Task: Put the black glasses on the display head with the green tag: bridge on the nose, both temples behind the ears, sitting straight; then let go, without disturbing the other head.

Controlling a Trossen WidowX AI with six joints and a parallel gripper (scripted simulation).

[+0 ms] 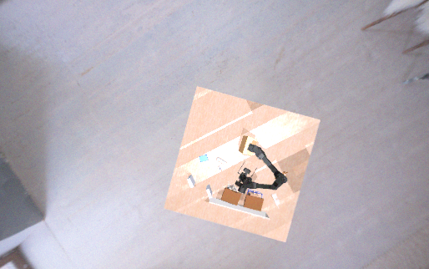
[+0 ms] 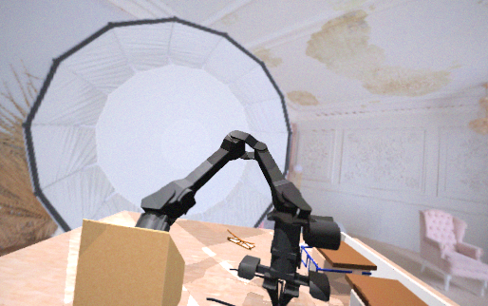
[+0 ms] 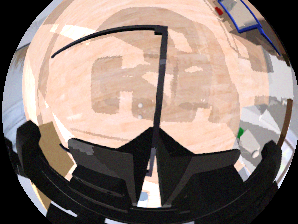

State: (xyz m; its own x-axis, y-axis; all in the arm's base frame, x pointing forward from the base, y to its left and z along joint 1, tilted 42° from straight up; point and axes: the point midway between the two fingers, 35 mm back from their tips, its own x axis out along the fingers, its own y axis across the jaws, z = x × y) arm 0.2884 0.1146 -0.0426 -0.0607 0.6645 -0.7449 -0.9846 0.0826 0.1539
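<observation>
My gripper (image 3: 154, 131) (image 2: 283, 295) (image 1: 244, 179) points down and is shut on the black glasses (image 3: 161, 76) (image 2: 216, 300). Their front, seen edge-on, runs up from the fingers in the wrist view, and a curved temple goes left from its top end. The glasses hang a little above the wooden table (image 1: 217, 113). Two brown-topped display heads (image 1: 230, 195) (image 1: 254, 202) (image 2: 348, 257) (image 2: 385, 291) stand side by side just beyond the gripper. A small green tag (image 3: 240, 133) shows at the right edge of the wrist view. Which head it belongs to I cannot tell.
Blue glasses (image 2: 309, 257) (image 1: 254, 193) sit by the farther head. Gold glasses (image 2: 240, 241) lie on the table farther off. The arm rises from a cardboard box (image 2: 123, 261) (image 1: 246, 144). A cyan tile (image 1: 203, 158) and small white blocks (image 1: 190, 180) lie to the left.
</observation>
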